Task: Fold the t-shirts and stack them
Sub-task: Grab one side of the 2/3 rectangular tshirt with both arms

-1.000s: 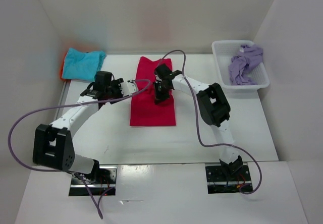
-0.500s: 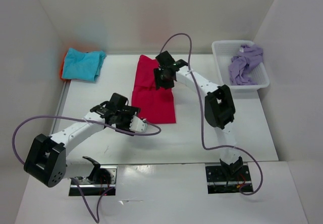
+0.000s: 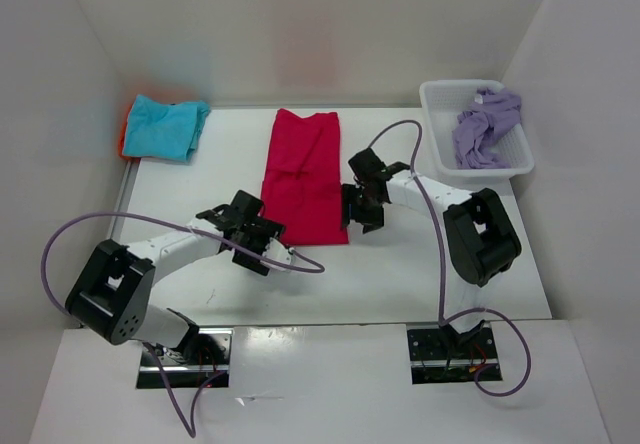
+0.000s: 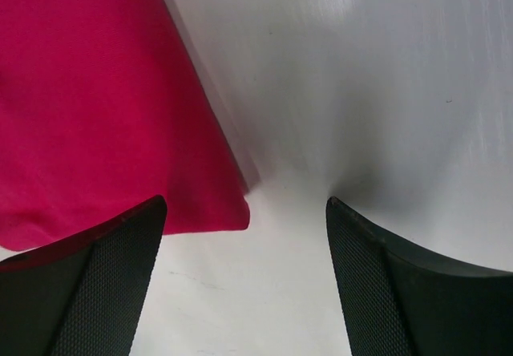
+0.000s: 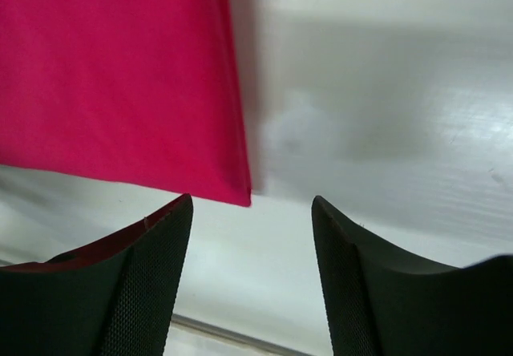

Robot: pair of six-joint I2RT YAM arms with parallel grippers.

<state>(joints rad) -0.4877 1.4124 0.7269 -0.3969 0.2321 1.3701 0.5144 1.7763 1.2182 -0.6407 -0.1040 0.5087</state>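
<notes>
The magenta-red t-shirt (image 3: pixel 305 174) lies flat as a long folded strip mid-table. My left gripper (image 3: pixel 264 238) is open at its near left corner, and the corner (image 4: pixel 228 212) lies just ahead of the gap between the jaws (image 4: pixel 244 280). My right gripper (image 3: pixel 357 216) is open beside the near right corner (image 5: pixel 236 188), with nothing between its fingers (image 5: pixel 250 272). At the far left a turquoise t-shirt (image 3: pixel 166 128) rests on an orange one (image 3: pixel 126 132). A lavender t-shirt (image 3: pixel 486 128) sits crumpled in the basket.
The white mesh basket (image 3: pixel 437 99) stands at the far right corner. White walls close in the table on the left, back and right. Purple cables loop off both arms over the near table.
The right gripper let go of the red shirt and moved from its middle to the near right corner. The left gripper opened wider and swung from the shirt's left side to the near left corner.
</notes>
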